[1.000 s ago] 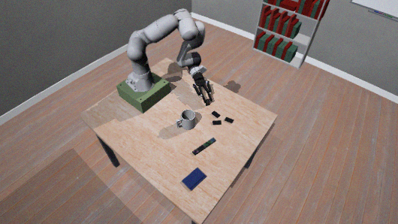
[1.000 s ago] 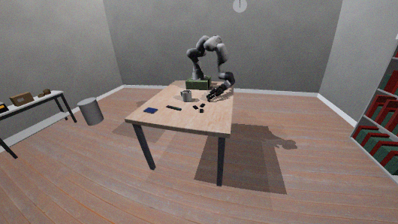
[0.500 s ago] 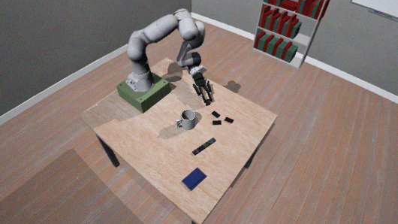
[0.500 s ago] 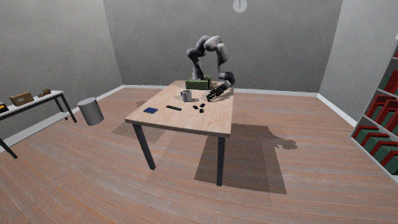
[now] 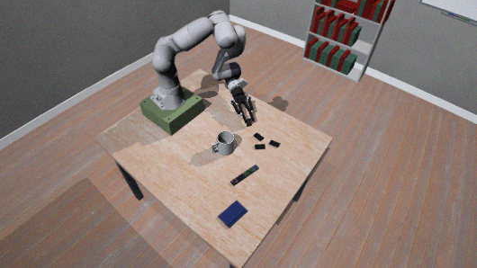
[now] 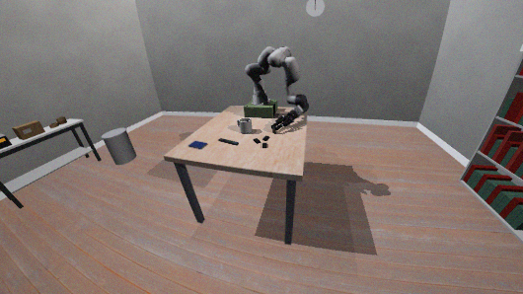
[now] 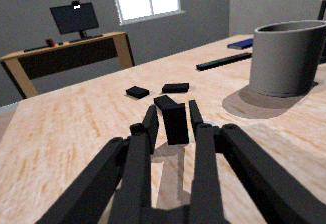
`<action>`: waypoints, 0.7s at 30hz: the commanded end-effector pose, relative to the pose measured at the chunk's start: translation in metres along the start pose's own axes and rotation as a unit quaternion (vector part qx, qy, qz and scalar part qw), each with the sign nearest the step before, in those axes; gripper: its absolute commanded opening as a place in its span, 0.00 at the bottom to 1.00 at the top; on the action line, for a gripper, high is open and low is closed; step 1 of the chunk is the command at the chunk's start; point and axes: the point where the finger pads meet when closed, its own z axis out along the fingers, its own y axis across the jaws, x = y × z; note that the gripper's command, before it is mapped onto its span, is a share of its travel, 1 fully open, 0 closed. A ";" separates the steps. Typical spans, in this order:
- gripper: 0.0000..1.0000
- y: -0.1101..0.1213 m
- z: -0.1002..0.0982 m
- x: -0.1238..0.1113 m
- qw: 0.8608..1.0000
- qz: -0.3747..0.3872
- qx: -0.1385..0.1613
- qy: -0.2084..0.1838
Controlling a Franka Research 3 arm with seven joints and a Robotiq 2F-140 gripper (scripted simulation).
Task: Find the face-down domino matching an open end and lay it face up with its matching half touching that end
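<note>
My gripper [image 7: 173,113] hangs low over the table with its fingers a little apart, open. A black domino [image 7: 171,121] stands on edge on the table between the fingertips, with a thin gap on each side. The gripper and domino also show in the top view [image 5: 248,121]. Three more black dominoes lie flat beyond it [image 5: 258,137] [image 5: 274,143] [image 5: 259,147]; all three show in the wrist view [image 7: 137,92] [image 7: 175,88]. The line of face-up dominoes [image 5: 244,174] lies further along the table, and also shows in the wrist view [image 7: 224,61].
A grey mug [image 5: 225,142] stands to the left of the loose dominoes, close on the right in the wrist view [image 7: 287,57]. A blue book [image 5: 232,213] lies near the table's front edge. The robot's green base [image 5: 172,109] sits at the middle of the back edge.
</note>
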 end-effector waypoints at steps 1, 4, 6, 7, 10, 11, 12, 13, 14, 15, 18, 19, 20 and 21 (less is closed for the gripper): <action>0.34 -0.001 -0.003 0.003 1.000 0.002 0.000 0.002; 0.34 -0.001 -0.010 0.007 1.000 0.002 0.000 0.002; 0.34 -0.001 -0.016 0.010 1.000 0.002 0.000 0.002; 0.34 -0.001 -0.020 0.012 1.000 0.002 0.000 0.002; 0.34 -0.001 -0.032 0.019 1.000 0.002 0.000 0.002; 0.34 -0.001 -0.036 0.022 1.000 0.002 0.000 0.002; 0.34 -0.001 -0.036 0.022 1.000 0.002 0.000 0.002; 0.34 -0.001 -0.036 0.022 1.000 0.002 0.000 0.002; 0.34 -0.001 -0.040 0.024 1.000 0.002 0.000 0.002; 0.34 -0.001 -0.044 0.027 1.000 0.002 0.000 0.002; 0.34 -0.001 -0.055 0.033 1.000 0.002 0.000 0.002; 0.34 -0.001 -0.058 0.035 1.000 0.002 0.000 0.002; 0.34 -0.001 -0.060 0.036 1.000 0.002 0.000 0.002; 0.34 -0.001 -0.062 0.037 1.000 0.002 0.000 0.002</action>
